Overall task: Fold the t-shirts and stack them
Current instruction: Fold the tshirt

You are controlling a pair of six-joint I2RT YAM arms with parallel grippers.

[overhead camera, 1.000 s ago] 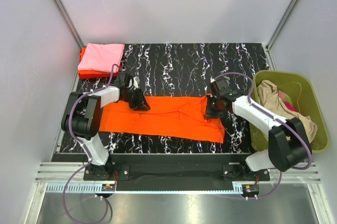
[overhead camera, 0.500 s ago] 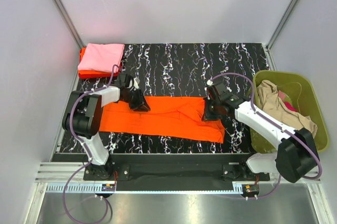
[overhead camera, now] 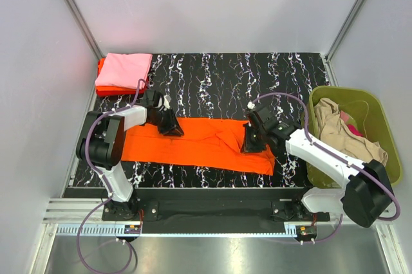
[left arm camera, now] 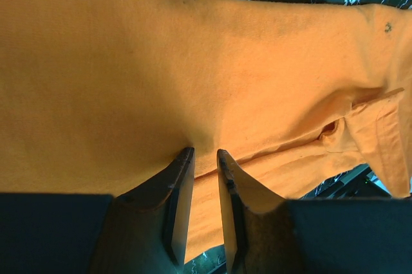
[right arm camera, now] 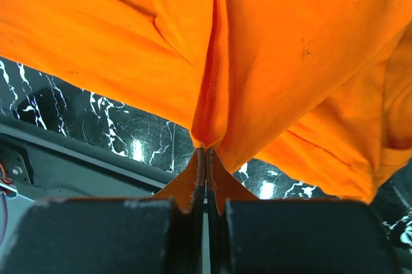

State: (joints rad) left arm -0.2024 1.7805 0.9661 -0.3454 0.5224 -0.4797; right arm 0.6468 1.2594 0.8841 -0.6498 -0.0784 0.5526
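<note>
A bright orange t-shirt (overhead camera: 193,142) lies as a long strip across the black marbled table (overhead camera: 225,78). My left gripper (overhead camera: 170,127) stands on its upper left edge. In the left wrist view that gripper (left arm camera: 205,153) has its jaws a narrow gap apart, tips pressed onto the orange t-shirt (left arm camera: 193,62), with nothing pinched between them. My right gripper (overhead camera: 250,145) is at the shirt's right end. The right wrist view shows it (right arm camera: 205,152) shut on a raised fold of the orange cloth (right arm camera: 290,49), lifted off the table.
A folded light pink t-shirt (overhead camera: 123,69) lies on a red-orange one (overhead camera: 101,87) at the back left corner. An olive-green basket (overhead camera: 388,134) at the right holds a beige shirt (overhead camera: 335,123) and a magenta one (overhead camera: 351,119).
My right gripper has moved left, carrying the shirt's right end with it. The left gripper has stayed where it was.
</note>
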